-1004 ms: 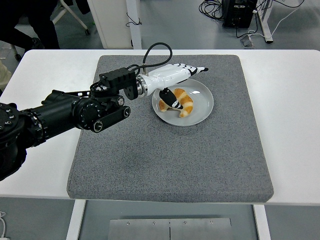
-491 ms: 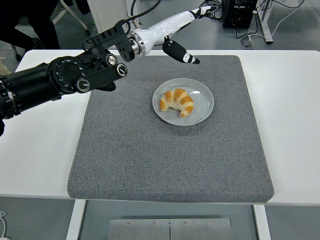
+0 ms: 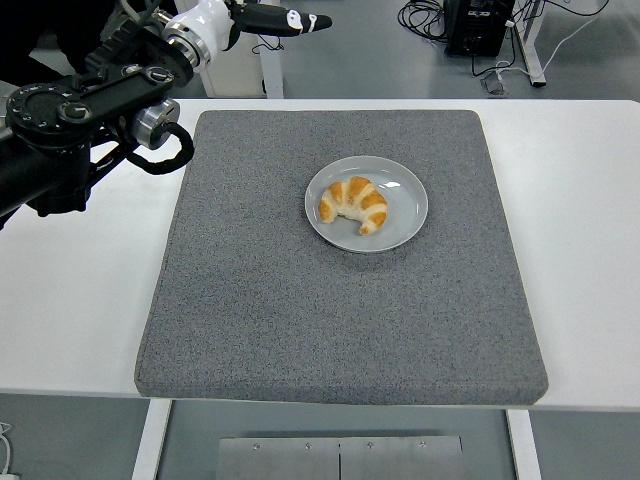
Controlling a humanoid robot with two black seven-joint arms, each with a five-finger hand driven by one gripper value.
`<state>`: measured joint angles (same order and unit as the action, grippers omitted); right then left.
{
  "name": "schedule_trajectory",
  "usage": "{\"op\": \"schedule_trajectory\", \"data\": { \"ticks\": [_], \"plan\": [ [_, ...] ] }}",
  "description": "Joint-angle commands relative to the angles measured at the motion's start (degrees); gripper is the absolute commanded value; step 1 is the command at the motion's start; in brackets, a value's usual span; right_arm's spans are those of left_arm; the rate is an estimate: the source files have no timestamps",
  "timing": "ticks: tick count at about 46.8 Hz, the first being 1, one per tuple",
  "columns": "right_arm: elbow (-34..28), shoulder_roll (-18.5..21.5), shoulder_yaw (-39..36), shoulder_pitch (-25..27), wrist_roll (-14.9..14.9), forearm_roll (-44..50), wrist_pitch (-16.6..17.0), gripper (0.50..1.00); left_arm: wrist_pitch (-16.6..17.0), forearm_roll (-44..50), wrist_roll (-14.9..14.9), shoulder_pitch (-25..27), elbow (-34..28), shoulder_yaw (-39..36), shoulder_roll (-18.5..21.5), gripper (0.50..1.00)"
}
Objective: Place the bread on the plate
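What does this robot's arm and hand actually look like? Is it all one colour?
No. The left arm is black, built from chunky round joints with silvery rings and caps, and a black cable loops beside it. Its left hand is glossy white at the base with black fingers tipped in white. The right arm is out of view.

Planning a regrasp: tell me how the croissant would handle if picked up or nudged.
The croissant looks puffy, so probably light and easily crushed. Its curved, flat-lying shape suggests sliding rather than rolling. The plate looks glossy, so a nudge might skid it toward the rim.
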<state>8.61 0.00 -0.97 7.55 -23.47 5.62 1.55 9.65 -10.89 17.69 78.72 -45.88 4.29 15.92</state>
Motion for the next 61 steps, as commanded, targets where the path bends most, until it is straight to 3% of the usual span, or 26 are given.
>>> {"op": "schedule_trajectory", "data": {
  "ticks": [1, 7, 17, 31, 50, 61],
  "plan": [
    [0.00, 0.00, 0.00, 0.01, 0.00, 0.00, -0.05, 1.000, -2.34, 3.41, -0.19, -2.33, -0.09, 3.17, 1.30, 0.977],
    [0.00, 0.00, 0.00, 0.01, 0.00, 0.00, 0.03, 1.000, -5.86, 5.00, -2.04, -6.46, -0.09, 8.80, 3.24, 0.977],
    [0.00, 0.00, 0.00, 0.01, 0.00, 0.00, 0.03, 1.000, -12.19, 5.00, -2.13, -13.85, 0.97, 17.68, 4.74, 0.977],
    [0.00, 0.00, 0.00, 0.01, 0.00, 0.00, -0.05, 1.000, -20.98, 5.00, -2.13, -16.84, 11.51, 23.13, 1.05, 0.978],
    [0.00, 0.00, 0.00, 0.01, 0.00, 0.00, 0.03, 1.000, -23.45, 5.35, -1.16, -18.60, 21.88, 24.71, -6.69, 0.978],
    [0.09, 0.00, 0.00, 0.18, 0.00, 0.00, 0.03, 1.000, -23.45, 5.26, -0.28, -20.71, 23.55, 25.51, -7.13, 0.978]
  ]
}}
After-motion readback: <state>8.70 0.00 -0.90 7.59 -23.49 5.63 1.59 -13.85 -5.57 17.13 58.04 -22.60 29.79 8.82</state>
